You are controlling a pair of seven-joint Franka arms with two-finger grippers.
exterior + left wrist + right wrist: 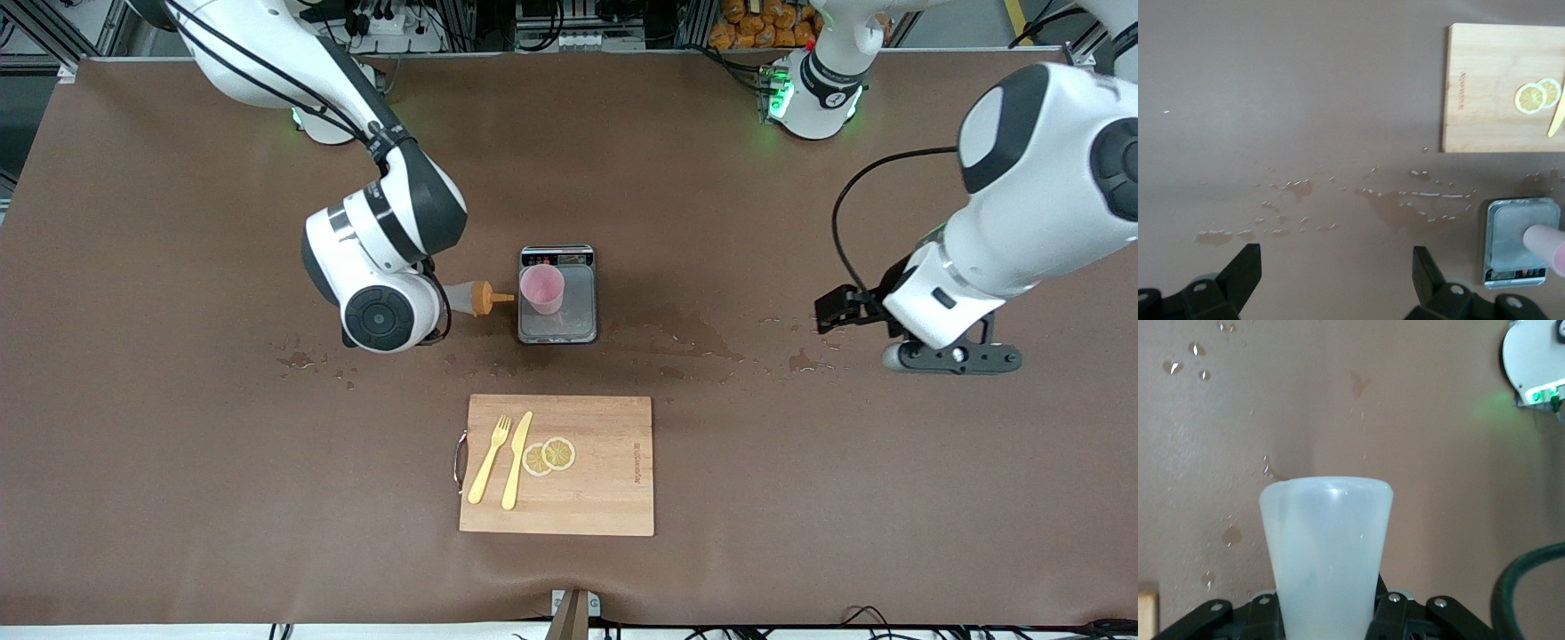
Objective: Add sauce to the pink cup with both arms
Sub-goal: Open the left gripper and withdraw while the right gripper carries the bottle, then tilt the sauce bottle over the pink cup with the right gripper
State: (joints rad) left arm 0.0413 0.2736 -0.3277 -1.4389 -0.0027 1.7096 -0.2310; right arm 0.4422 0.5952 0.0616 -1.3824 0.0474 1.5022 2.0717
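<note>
Fingers: right gripper (1328,617) clamped on the sauce (471,298) at its body; left gripper (1337,280) spread wide, holding nothing.
Sauce: held on its side over mid-bench, orange nozzle aimed at the pink cup (542,289), tip just short of the rim.
Handling: soft-walled squeeze bottle, probably light; a mid-body hold looks right, since pressing there would drive sauce out. Smooth plastic may slip when wet.
Pink cup: upright on the scale (557,331), mid-bench; light, easily tipped.
Left arm: moving over the bench toward its own end.
Bench (178,498): spill patches (685,333) by the scale; cutting board (605,498) nearer the front edge.
</note>
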